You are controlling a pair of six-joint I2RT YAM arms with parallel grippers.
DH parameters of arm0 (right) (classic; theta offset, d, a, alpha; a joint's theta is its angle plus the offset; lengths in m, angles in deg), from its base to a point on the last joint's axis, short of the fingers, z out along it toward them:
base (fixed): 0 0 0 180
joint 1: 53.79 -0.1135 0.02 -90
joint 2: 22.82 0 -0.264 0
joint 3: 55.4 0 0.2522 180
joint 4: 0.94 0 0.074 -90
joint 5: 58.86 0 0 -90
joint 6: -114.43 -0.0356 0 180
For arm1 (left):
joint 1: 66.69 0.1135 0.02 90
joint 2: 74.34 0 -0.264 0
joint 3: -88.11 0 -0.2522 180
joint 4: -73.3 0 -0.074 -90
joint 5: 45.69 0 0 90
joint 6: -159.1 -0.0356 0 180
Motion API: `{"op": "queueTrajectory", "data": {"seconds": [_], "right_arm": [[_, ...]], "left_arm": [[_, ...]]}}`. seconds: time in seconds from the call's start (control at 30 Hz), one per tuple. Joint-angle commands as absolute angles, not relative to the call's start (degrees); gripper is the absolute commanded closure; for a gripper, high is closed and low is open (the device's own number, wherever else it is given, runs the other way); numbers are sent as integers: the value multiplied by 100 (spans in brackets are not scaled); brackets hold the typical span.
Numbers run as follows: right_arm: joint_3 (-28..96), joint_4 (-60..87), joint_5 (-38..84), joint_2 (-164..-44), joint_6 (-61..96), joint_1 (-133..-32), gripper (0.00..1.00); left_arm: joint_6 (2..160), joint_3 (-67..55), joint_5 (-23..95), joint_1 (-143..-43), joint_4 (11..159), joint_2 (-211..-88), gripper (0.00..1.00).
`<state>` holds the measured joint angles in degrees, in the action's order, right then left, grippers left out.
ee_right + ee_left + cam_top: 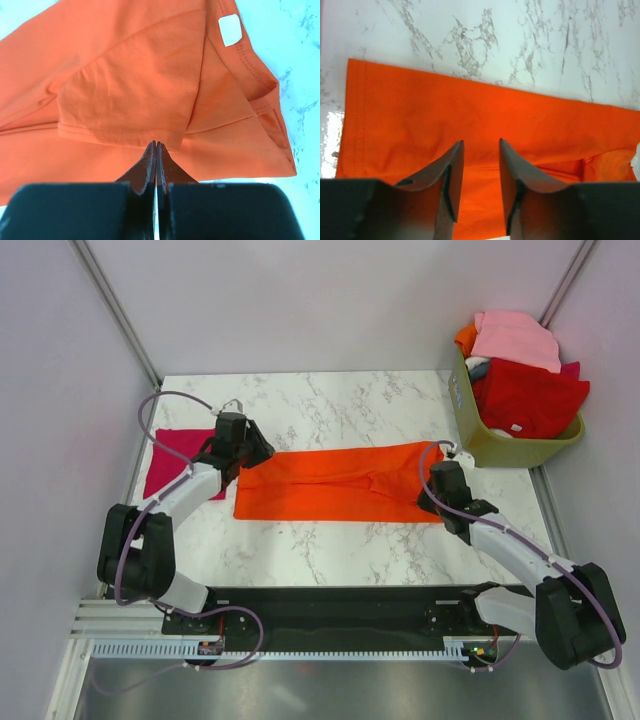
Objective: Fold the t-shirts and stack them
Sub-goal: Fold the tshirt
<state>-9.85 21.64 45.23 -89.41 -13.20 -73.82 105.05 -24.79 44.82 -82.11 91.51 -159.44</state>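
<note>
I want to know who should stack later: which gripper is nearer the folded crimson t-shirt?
Left. The left gripper is over the left end of the orange t-shirt, right beside the crimson t-shirt. The right gripper is pinched shut at the orange t-shirt's opposite, right end.

White links and black joints on each arm [186, 494], purple cables [148, 402], seemingly dark-grey fingers [451, 172].

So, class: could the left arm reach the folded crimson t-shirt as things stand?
Probably yes. The crimson t-shirt lies beside that arm with nothing on it, and the left gripper stands with jaws apart over the orange t-shirt.
</note>
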Motion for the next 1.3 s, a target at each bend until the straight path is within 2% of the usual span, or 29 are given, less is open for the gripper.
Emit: {"op": "queueTrajectory", "data": {"seconds": [0.0, 0.03, 0.07, 0.1, 0.2, 0.47, 0.97, 1.27], "right_arm": [[-1079, 2328, 4644, -8619, -1547, -7391, 100], [-1097, 2354, 4600, -8567, -1617, -7391, 100], [-1123, 2398, 4495, -8557, -1670, -7400, 100], [-1141, 2468, 4442, -8549, -1706, -7391, 100], [-1211, 2539, 4371, -8557, -1811, -7400, 100], [-1089, 2574, 4388, -9093, -1846, -7391, 100], [-526, 2574, 4573, -10350, -1935, -7304, 100], [623, 2425, 4617, -11807, -1864, -6961, 100]], "left_arm": [[10233, -2048, 4756, -8101, 9382, -16178, 62], [10207, -1977, 4774, -8058, 9426, -16335, 70], [10163, -1907, 4826, -8040, 9479, -16406, 74], [10136, -1767, 4853, -8031, 9558, -16503, 83], [10075, -1407, 4923, -7943, 9743, -16854, 97], [9996, -553, 5002, -7855, 10490, -17857, 98], [10865, -447, 5301, -7767, 11210, -18727, 98], [11998, -1781, 5494, -7943, 11281, -17885, 98]]}}
